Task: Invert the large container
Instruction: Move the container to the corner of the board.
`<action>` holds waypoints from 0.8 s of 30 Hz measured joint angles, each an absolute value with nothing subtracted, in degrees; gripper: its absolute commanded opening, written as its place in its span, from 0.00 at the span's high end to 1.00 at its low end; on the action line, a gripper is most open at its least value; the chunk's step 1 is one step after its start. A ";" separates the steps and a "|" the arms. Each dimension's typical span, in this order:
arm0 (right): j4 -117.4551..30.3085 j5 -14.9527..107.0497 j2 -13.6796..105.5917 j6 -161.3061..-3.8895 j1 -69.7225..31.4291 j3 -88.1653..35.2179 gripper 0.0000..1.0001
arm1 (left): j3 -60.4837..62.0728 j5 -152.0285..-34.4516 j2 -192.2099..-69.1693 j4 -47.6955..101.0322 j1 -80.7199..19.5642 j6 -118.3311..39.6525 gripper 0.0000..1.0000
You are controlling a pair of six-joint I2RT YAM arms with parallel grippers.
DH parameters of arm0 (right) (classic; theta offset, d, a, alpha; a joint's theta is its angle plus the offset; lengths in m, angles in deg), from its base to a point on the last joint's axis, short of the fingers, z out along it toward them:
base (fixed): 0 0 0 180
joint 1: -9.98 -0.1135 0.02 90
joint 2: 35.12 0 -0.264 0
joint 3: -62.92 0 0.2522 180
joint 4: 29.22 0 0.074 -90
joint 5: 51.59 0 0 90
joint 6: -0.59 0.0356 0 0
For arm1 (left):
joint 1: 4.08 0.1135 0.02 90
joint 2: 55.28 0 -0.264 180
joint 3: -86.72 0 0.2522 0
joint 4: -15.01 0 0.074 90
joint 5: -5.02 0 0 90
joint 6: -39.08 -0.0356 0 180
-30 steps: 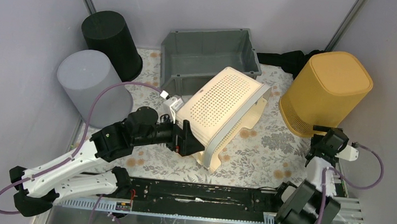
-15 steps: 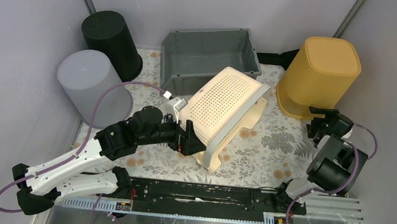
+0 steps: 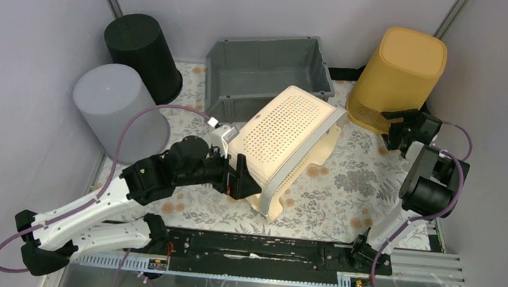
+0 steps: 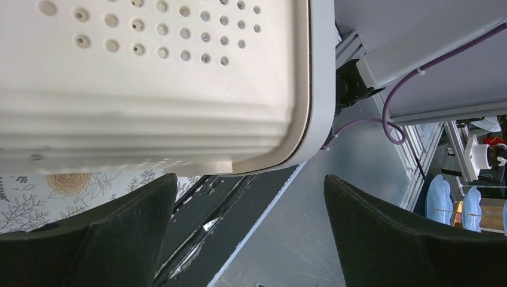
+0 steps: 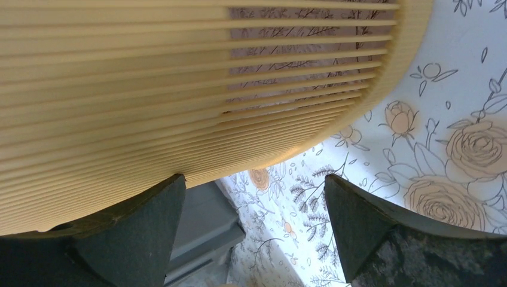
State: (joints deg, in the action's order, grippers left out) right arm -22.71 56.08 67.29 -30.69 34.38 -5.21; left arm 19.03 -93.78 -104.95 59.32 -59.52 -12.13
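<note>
The left gripper (image 3: 239,175) sat spread wide in front of the grey crate (image 3: 263,44). Its fingers (image 4: 101,239) straddled the rim corner of the cream perforated basket (image 3: 284,129) without pinching it. That basket leaned base-up, tilted, its near rim on the floral table cover (image 3: 351,187) and its far edge against the crate's near wall. It had hardly shifted over the last second.

The right gripper (image 3: 395,128), right of the crate, was also spread. In the wrist view one finger (image 5: 149,227) seemed to touch the lower edge of the yellow slatted bin (image 3: 399,73), and nothing was clamped. This was where the change lay. A second earlier the bin had hung tilted, nearer than the crate's right end. It now stood base-up on its mouth, level with the crate's far right corner, and the right arm had followed it there.

If the yellow bin was the large container, the turn looked done. If the basket was meant, it was only about half over. I could not tell which.

Room was tight around the bin, which stood close to the right wall and the back corner. The basket had bare cover to the crate's near right to fall onto. Left of the crate, a grey round bin (image 3: 113,100) and, farther back, a black one (image 3: 138,43) already stood base-up.
</note>
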 measured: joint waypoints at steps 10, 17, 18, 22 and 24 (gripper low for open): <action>-28.56 54.09 66.85 -32.75 34.51 -5.45 0.01 | 18.27 -93.51 -104.76 60.32 -59.52 -12.29 0.00; -36.96 51.34 46.92 -37.05 35.10 0.15 0.01 | 16.08 -92.84 -103.73 62.90 -59.52 -12.35 0.00; -38.62 51.23 44.18 -38.19 35.15 -0.16 0.01 | 15.38 -92.49 -103.58 63.23 -59.52 -12.46 0.00; -46.09 52.63 35.77 -42.74 35.19 -2.65 0.01 | 12.72 -91.46 -102.66 64.54 -59.52 -12.88 0.00; -49.55 55.86 33.41 -44.64 35.21 -3.96 0.01 | 11.78 -90.74 -101.92 65.48 -59.52 -13.01 0.00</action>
